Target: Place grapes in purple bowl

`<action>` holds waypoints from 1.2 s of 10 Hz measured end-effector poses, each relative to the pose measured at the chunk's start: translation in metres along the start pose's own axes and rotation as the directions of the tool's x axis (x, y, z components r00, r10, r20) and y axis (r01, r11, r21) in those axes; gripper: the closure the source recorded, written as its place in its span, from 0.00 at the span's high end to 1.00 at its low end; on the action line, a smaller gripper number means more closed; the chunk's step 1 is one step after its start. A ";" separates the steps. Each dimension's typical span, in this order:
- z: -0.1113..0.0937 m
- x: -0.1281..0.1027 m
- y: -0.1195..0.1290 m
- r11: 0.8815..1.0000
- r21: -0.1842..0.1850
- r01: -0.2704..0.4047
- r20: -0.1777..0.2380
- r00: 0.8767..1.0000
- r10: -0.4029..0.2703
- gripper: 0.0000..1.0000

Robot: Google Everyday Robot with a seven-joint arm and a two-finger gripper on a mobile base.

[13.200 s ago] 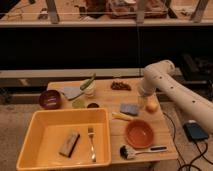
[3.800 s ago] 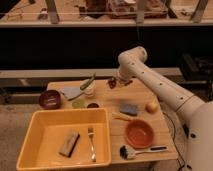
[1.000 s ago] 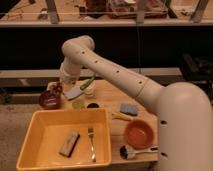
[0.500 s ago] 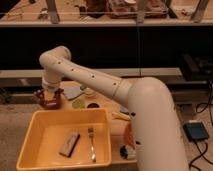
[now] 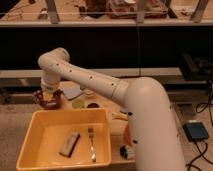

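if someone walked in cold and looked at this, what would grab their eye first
The big white robot arm sweeps from the lower right across the table to the far left, where its gripper hangs over the purple bowl, fingers shut. Next comes the large yellow tub at the front, with a fork and a brownish block lying inside it.

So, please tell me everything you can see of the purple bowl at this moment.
The purple bowl is small, round and dark maroon, standing at the table's left end, just beyond the yellow tub's far left corner. Only its rim and wall show, because the claw hangs right over it, shut, with the dark grapes at its tip. Its inside is hidden.
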 end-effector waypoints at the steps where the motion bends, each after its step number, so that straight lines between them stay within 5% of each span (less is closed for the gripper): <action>1: 0.006 0.001 0.007 0.998 -0.003 -0.060 0.003 0.998 0.060 0.00; 4: 0.020 -0.002 0.045 0.971 -0.043 -0.235 -0.021 0.972 0.234 0.00; 8: 0.042 0.001 0.064 0.965 -0.072 -0.253 0.012 0.967 0.254 0.02; 12: 0.055 -0.002 0.074 0.957 -0.081 -0.279 0.029 0.959 0.282 0.38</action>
